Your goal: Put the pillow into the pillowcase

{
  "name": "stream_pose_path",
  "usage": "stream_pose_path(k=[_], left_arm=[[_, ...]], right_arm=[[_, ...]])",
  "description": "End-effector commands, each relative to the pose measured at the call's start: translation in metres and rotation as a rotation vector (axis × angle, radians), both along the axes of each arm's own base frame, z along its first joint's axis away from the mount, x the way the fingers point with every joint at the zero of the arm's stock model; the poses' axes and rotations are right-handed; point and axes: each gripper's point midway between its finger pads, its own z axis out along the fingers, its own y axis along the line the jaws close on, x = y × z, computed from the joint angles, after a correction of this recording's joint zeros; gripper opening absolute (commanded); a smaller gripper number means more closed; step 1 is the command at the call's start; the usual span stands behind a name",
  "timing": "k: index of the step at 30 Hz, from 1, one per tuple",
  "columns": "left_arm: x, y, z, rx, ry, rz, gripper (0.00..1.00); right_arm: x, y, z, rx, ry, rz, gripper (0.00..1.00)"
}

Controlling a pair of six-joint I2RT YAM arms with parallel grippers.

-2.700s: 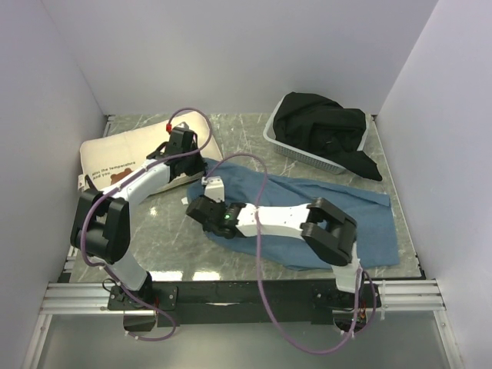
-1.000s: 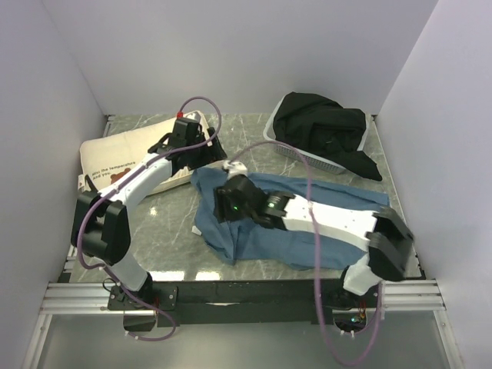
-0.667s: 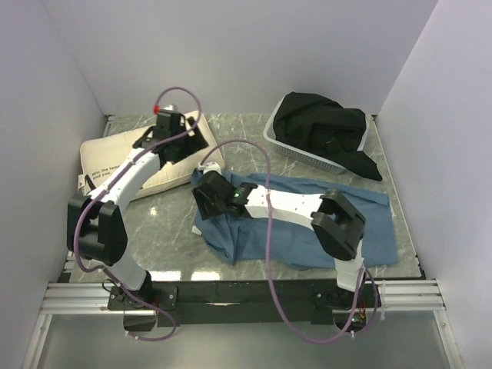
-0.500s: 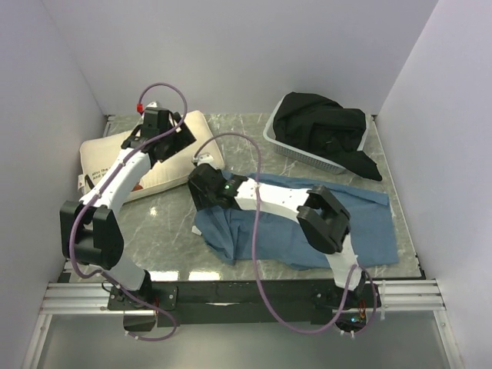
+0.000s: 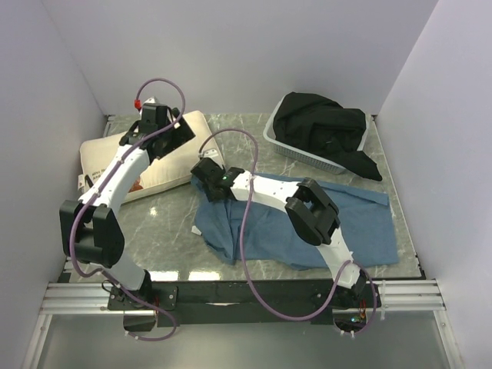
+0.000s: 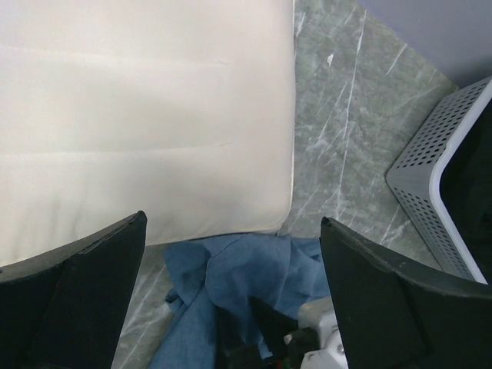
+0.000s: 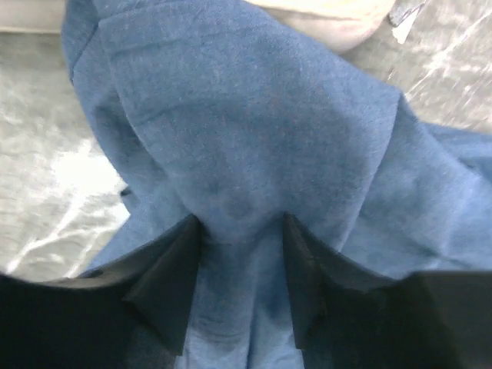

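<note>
The cream pillow (image 5: 157, 157) lies at the table's left rear, and its smooth face (image 6: 146, 115) fills the upper left of the left wrist view. My left gripper (image 5: 175, 132) (image 6: 232, 219) hovers above the pillow's right end, open wide and holding nothing. The dusty-blue pillowcase (image 5: 307, 223) is spread over the middle and right of the table, its left edge bunched up beside the pillow (image 7: 323, 19). My right gripper (image 5: 201, 167) (image 7: 240, 223) is at that bunched edge, jaws closed in on a raised fold of the pillowcase (image 7: 231, 154) (image 6: 231, 269).
A grey perforated basket (image 5: 280, 146) (image 6: 438, 177) heaped with black clothing (image 5: 323, 131) stands at the right rear. White walls close in the left, back and right sides. Marbled grey tabletop (image 5: 161, 223) shows in front of the pillow.
My left gripper drew back and left over the pillow and opened wider. My right arm reached farther back to the pillowcase's edge by the pillow, and its jaws narrowed on the fabric.
</note>
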Motion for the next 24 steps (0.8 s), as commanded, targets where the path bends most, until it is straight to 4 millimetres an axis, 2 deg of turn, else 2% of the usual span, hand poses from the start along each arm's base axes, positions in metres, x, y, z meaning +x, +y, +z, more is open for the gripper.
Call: stream_pose_path(k=[1, 2, 6, 8, 10, 11, 12, 13, 14, 15, 16, 20, 24], left_arm=[[0.017, 0.0, 0.012, 0.017, -0.044, -0.008, 0.99], [0.018, 0.0, 0.01, 0.023, -0.04, -0.012, 0.99], [0.022, -0.006, -0.007, 0.057, -0.015, -0.033, 0.99], [0.026, -0.012, -0.006, 0.096, -0.022, -0.043, 0.99], [0.031, -0.019, -0.016, 0.14, -0.008, -0.053, 0.99], [0.038, -0.022, -0.009, 0.151, -0.023, -0.051, 1.0], [0.042, -0.026, -0.021, 0.174, 0.002, -0.059, 0.99], [0.044, -0.035, -0.024, 0.202, 0.005, -0.082, 0.99], [0.052, -0.038, -0.016, 0.228, -0.011, -0.073, 0.99], [0.057, -0.043, -0.032, 0.266, 0.02, -0.078, 0.99], [0.057, -0.055, -0.036, 0.301, 0.024, -0.1, 0.99], [0.078, -0.063, -0.066, 0.46, 0.087, -0.064, 0.99], [0.086, -0.062, -0.095, 0.556, 0.14, -0.055, 0.99]], right_arm=[[0.009, -0.017, 0.016, 0.036, -0.018, -0.049, 0.36], [0.009, -0.021, 0.018, 0.047, -0.018, -0.062, 0.26], [0.008, -0.048, 0.033, 0.116, -0.001, -0.128, 0.1], [0.007, -0.064, 0.038, 0.119, 0.007, -0.153, 0.03], [0.0, -0.076, 0.038, 0.117, 0.024, -0.165, 0.02], [-0.001, -0.08, 0.037, 0.124, 0.03, -0.17, 0.01], [-0.007, -0.085, 0.03, 0.119, 0.046, -0.174, 0.01], [-0.009, -0.083, 0.037, 0.151, 0.043, -0.163, 0.01], [-0.011, -0.084, 0.036, 0.153, 0.045, -0.162, 0.01], [-0.013, -0.086, 0.035, 0.152, 0.049, -0.168, 0.01], [-0.015, -0.085, 0.035, 0.158, 0.055, -0.162, 0.01], [-0.022, -0.083, 0.035, 0.182, 0.079, -0.145, 0.01], [-0.028, -0.085, 0.033, 0.199, 0.093, -0.14, 0.01]])
